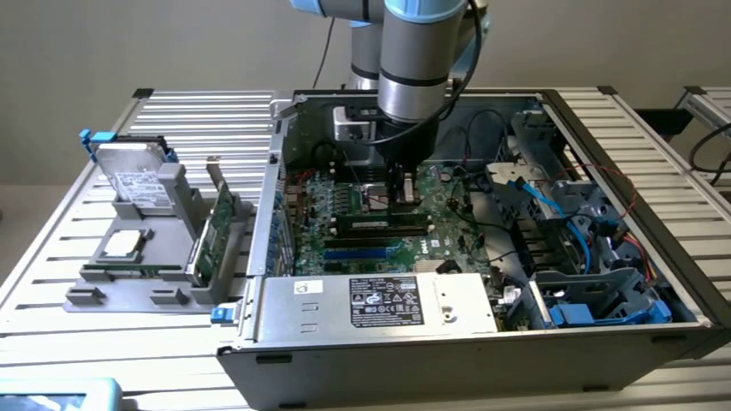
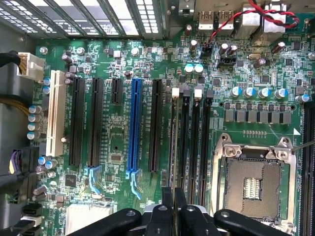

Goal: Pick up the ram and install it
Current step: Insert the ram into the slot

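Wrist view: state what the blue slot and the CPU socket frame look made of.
Blue slot: likely moulded plastic, slightly glossy, uniform solid colour. CPU socket frame: bare metal, probably steel, by its silvery sheen.

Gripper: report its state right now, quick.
Gripper: closed on the ram, held edge-on at the memory slots.
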